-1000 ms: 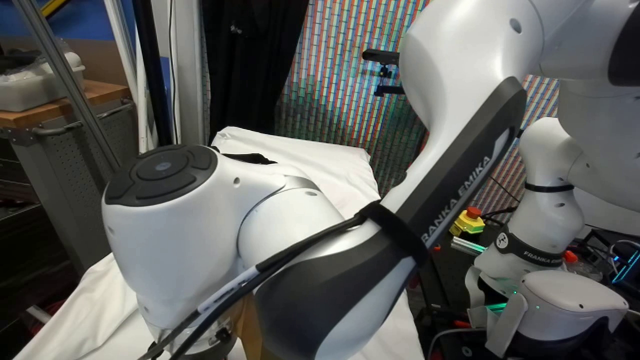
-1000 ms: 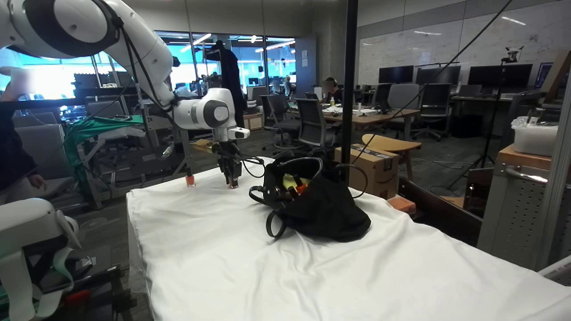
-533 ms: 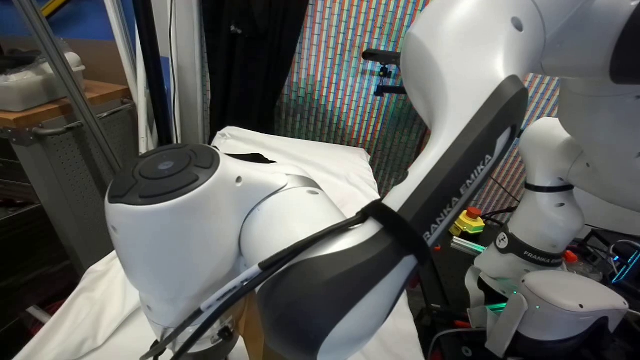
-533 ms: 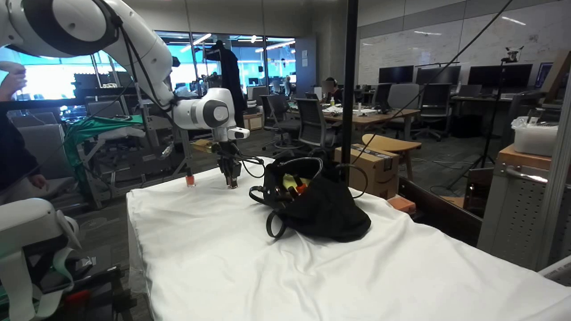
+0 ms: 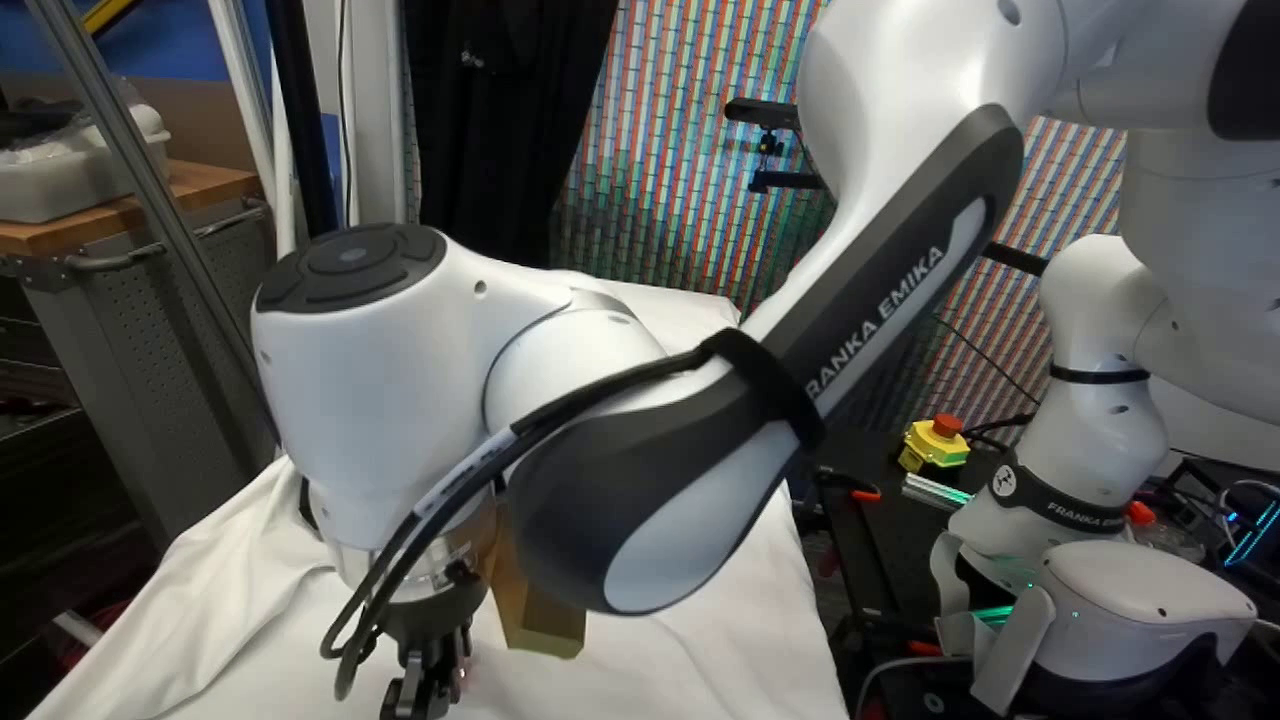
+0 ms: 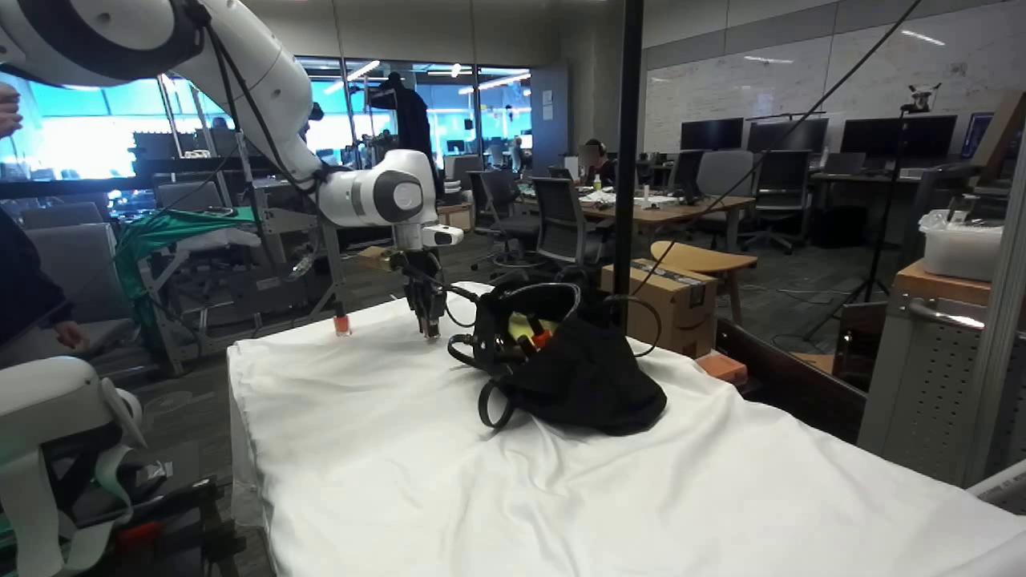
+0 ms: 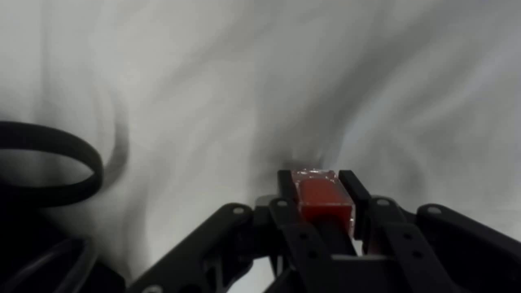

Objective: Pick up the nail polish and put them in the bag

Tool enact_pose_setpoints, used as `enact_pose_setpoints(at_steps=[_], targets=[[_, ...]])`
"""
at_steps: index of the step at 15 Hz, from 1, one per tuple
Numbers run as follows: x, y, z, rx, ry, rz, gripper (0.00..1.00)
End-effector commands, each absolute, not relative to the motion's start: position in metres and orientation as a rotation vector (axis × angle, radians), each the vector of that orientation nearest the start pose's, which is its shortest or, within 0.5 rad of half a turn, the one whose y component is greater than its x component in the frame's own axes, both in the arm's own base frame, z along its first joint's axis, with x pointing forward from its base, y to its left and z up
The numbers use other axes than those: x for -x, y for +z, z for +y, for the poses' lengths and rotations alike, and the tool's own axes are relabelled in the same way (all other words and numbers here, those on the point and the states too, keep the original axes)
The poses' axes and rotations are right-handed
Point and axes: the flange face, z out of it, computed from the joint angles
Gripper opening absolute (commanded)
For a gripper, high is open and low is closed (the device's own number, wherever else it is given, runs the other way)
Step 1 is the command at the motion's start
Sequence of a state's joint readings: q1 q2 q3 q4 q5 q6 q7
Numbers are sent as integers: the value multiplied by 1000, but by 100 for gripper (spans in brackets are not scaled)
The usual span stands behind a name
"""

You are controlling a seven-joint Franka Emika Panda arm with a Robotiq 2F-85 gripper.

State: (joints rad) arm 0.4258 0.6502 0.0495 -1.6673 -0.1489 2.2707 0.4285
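The jaws have shifted toward the bag (image 6: 589, 389), gripping nail polish (image 7: 323, 195) (white cloth (image 7: 191, 122) between it and the strap's edge (image 7: 90, 158))

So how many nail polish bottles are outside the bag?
2: a standing bottle on the cloth, a red bottle in the hand. Another bottle shows inside the bag; more may be hidden.

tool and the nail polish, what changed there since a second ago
The tool has moved toward the bag and seems a little higher; the wrist view now shows it clamped on a red nail polish bottle. That bottle shows too small in the earlier pictures to tell exactly when it was gripped. Unchanged: the bag, the bagged polish, and the orange-red bottle standing on the white cloth.
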Motion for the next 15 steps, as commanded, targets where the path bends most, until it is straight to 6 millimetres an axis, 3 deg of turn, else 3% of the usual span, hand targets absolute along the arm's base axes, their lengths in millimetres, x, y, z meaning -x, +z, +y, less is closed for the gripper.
enact_pose_setpoints(at_steps=[1,7,15], targets=[[-607,262,266,3240,-14,-208,16],[-620,311,201,3259,-115,-85,16],[-626,355,141,3280,-208,19,16]])
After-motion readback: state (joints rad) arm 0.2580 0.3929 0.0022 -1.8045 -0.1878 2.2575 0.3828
